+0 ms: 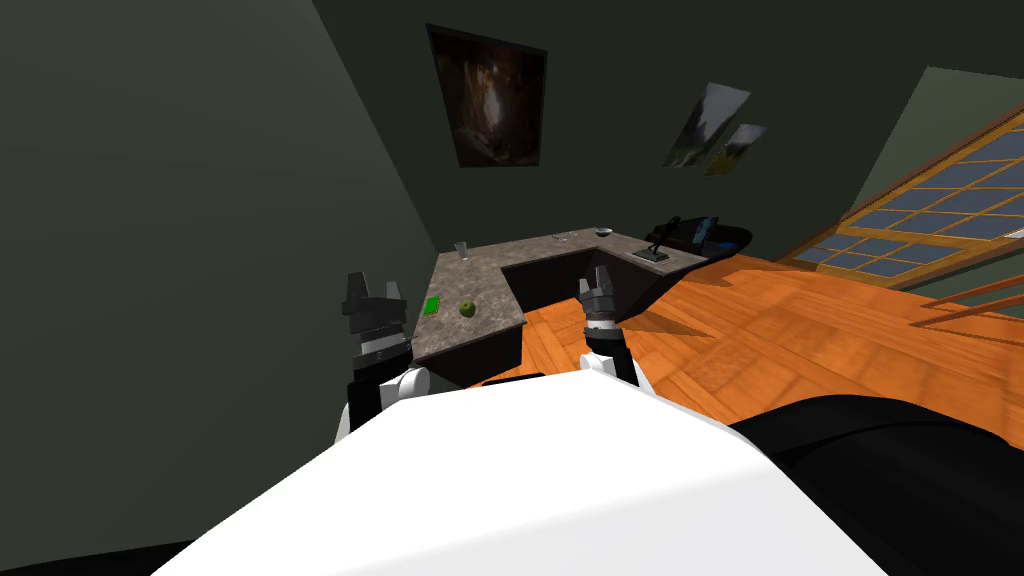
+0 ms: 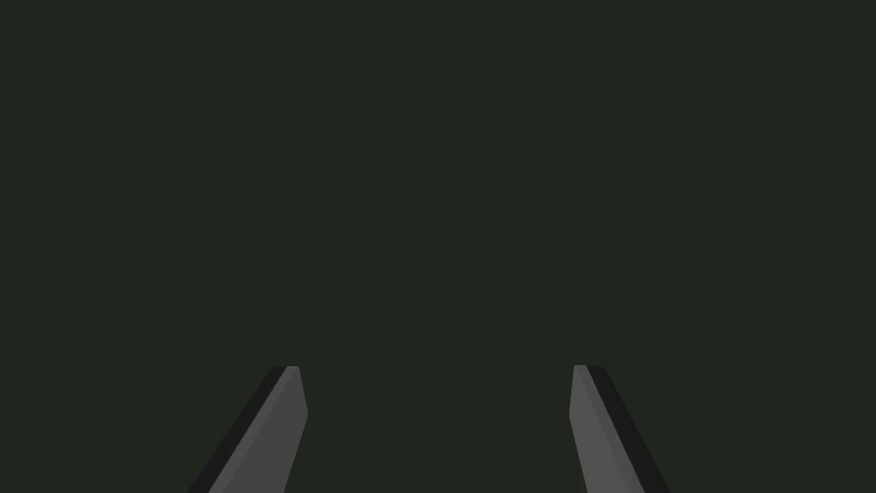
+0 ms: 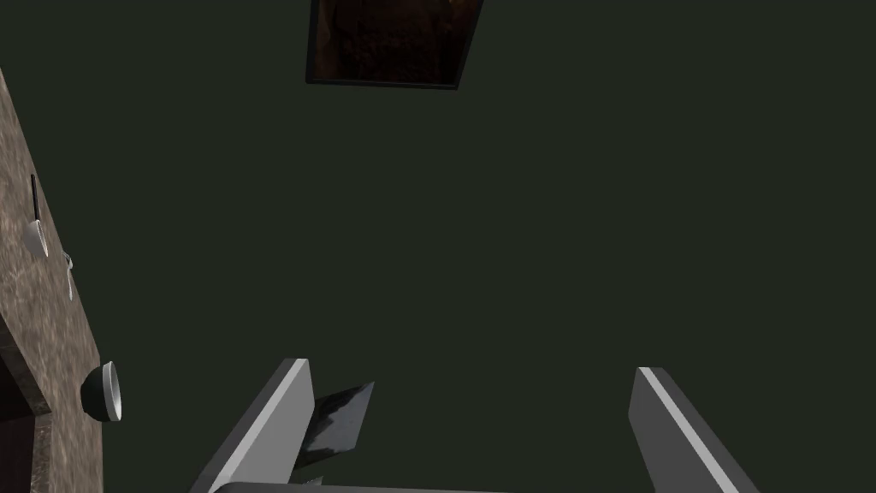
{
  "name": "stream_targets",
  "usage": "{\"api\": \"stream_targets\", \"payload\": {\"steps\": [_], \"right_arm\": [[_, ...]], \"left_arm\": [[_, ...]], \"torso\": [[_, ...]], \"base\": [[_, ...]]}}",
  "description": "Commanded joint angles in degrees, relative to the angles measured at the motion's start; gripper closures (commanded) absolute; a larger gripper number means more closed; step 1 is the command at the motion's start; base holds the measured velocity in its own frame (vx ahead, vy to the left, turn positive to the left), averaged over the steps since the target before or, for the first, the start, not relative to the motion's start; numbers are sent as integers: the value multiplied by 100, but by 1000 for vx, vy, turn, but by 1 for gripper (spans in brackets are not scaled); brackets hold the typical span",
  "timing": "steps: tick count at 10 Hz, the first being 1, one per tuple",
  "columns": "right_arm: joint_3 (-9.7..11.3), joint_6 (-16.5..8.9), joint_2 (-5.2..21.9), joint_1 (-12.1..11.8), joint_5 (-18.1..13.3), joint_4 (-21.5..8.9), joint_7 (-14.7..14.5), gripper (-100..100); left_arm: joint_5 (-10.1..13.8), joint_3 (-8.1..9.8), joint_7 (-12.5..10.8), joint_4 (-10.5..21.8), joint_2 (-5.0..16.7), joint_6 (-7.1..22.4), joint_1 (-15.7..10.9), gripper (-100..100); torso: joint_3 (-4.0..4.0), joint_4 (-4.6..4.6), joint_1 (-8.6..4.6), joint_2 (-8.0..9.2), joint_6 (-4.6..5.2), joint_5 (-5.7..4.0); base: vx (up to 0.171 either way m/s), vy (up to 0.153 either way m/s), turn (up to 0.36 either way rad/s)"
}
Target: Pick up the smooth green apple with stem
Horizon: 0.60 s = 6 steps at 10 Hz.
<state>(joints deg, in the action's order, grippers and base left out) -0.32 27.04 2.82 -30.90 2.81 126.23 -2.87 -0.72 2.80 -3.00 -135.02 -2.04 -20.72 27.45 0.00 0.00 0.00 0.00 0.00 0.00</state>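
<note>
A small green apple [image 1: 467, 309] lies on the near wing of a brown stone-topped counter [image 1: 480, 330], beside a bright green flat item [image 1: 431, 305]. My left gripper [image 1: 374, 291] is raised left of the counter's near end, a little short of the apple, and its fingers [image 2: 274, 428] stand open with nothing between them. To the right of the counter's near end, over the gap in the U shape, my right gripper [image 1: 597, 290] is up too. In the right wrist view its fingers [image 3: 274, 419] are open and empty.
The counter bends in a U. A clear glass [image 1: 462, 250] stands at its far left corner, a small bowl [image 1: 603, 232] on the far wing, a dark stand [image 1: 652, 252] at the right. The bowl [image 3: 104, 392] also shows beside the right gripper. Orange wood floor [image 1: 760, 330] spreads right.
</note>
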Motion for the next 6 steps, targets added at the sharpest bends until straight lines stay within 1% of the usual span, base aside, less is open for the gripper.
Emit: {"api": "stream_targets", "payload": {"steps": [1, 3, 5, 6], "right_arm": [[0, 0, 0, 0, 0, 0, 0, 0], [0, 0, 0, 0, 0, 0, 0, 0], [0, 0, 0, 0, 0, 0, 0, 0], [0, 0, 0, 0, 0, 0, 0, 0]], "left_arm": [[-8, -17, -78, 22, 216, 175, -5, -100], [-17, -37, -197, 58, 435, 438, -18, -100], [-22, -56, -363, 109, 654, 758, -43, -100], [-22, -56, -363, 109, 654, 807, -43, -100]], "torso": [[0, 0, 0, 0, 0, 0], [3, 1, 3, 6, 0, 1], [6, 2, 7, 10, 0, 2], [6, 2, 6, 10, 0, 2]], "base": [[-9, 2, 17], [-24, 9, 16], [-27, 14, 14], [-22, 5, 5]]}}
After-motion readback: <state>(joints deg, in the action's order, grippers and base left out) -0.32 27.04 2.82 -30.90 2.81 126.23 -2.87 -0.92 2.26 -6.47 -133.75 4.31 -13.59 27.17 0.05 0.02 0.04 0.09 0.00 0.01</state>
